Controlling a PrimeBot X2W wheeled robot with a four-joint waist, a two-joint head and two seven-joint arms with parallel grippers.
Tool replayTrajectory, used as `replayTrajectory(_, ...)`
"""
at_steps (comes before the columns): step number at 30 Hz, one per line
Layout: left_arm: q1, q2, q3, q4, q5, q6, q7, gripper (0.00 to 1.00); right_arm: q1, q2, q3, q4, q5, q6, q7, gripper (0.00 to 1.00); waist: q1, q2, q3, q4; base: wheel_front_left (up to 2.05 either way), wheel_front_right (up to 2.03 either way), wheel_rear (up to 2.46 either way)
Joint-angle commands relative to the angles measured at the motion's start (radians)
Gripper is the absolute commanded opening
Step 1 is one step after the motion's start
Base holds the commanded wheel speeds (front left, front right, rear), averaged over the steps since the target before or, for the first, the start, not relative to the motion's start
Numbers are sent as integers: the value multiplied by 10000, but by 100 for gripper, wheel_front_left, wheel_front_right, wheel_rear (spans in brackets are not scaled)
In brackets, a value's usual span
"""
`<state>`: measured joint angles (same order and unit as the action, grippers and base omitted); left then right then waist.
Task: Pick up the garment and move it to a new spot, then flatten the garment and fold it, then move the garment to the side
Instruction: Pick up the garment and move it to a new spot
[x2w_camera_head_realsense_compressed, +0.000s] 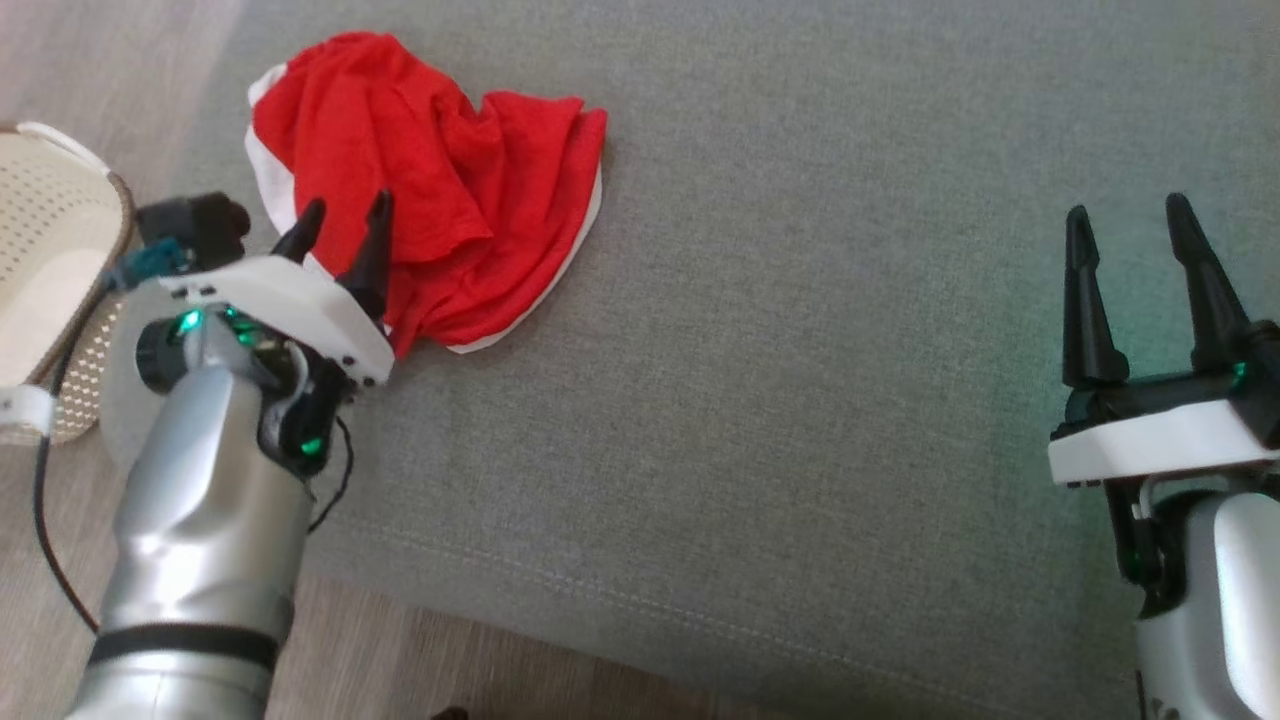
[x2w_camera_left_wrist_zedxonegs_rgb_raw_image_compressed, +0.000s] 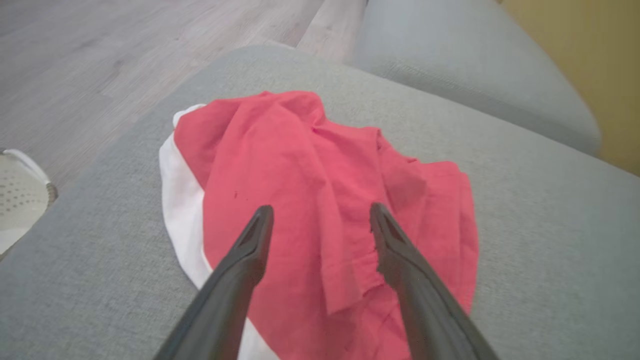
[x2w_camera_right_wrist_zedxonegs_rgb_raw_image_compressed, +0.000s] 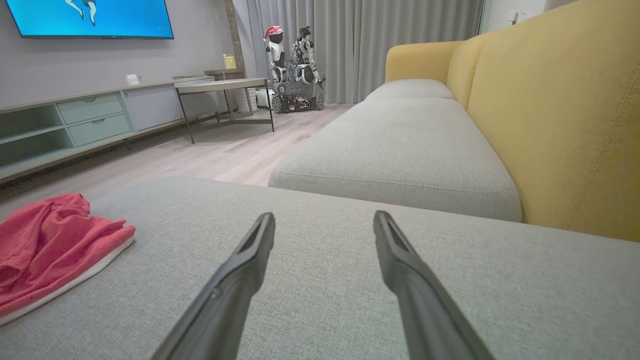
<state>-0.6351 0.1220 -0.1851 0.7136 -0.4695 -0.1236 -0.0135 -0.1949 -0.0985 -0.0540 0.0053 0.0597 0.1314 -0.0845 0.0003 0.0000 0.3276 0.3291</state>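
Arms are both out over the seat, so here's the rundown. The left gripper (x2w_camera_head_realsense_compressed: 347, 205) sits at the near-left edge of the garment (x2w_camera_head_realsense_compressed: 430, 180), forearm angled up from the lower left, fingers spread wide and pointing across the red cloth. The left wrist view has the cloth lying under the gap, nothing pinched, and I can't tell if the tips touch it. The right gripper (x2w_camera_head_realsense_compressed: 1127, 207) is well apart, way over on the right, fingers spread too and pointing along bare fabric with nothing between them. The garment is a crumpled red heap with a white layer peeking out around the edges, lying at the far-left corner of the grey seat cushion (x2w_camera_head_realsense_compressed: 800, 350). There's pale wood floor (x2w_camera_head_realsense_compressed: 450, 660) below the cushion's front seam. A perforated cream basket (x2w_camera_head_realsense_compressed: 60, 230) stands on the floor just beside that left corner, close to the left wrist. The right wrist view shows a yellow backrest (x2w_camera_right_wrist_zedxonegs_rgb_raw_image_compressed: 550, 125), another grey cushion, curtains (x2w_camera_right_wrist_zedxonegs_rgb_raw_image_compressed: 390, 25), a low cabinet (x2w_camera_right_wrist_zedxonegs_rgb_raw_image_compressed: 75, 115), a TV (x2w_camera_right_wrist_zedxonegs_rgb_raw_image_compressed: 90, 17), a small table (x2w_camera_right_wrist_zedxonegs_rgb_raw_image_compressed: 225, 87) and another robot (x2w_camera_right_wrist_zedxonegs_rgb_raw_image_compressed: 292, 65) parked by the curtains.
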Motion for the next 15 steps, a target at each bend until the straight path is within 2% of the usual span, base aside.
replayTrajectory(1, -494, 494, 241, -47, -30, -33, 5, 100, -253, -81, 292, -443, -99, -7, 50, 100, -3, 0, 157, -76, 0, 0, 0)
replayTrajectory(11, -1568, 514, -251, 1988, -55, -58, 189, 100, -426, -98, 406, -674, -129, -7, 228, 100, -3, 0, 536, -368, 0, 0, 0)
replayTrajectory(12, -1633, 502, -289, 2132, -109, -61, 165, 60, -435, -96, 398, -673, -129, -7, 224, 100, -3, 0, 555, -383, 0, 0, 0)
replayTrajectory(13, -1695, 500, -322, 2258, -161, -63, 116, 0, -443, -94, 395, -667, -130, -7, 217, 100, -3, 0, 565, -397, 0, 0, 0)
replayTrajectory(15, -1781, 478, -436, 2435, -280, -66, 2, 0, -454, -84, 390, -638, -133, -7, 203, 100, -3, 0, 560, -416, 0, 0, 0)
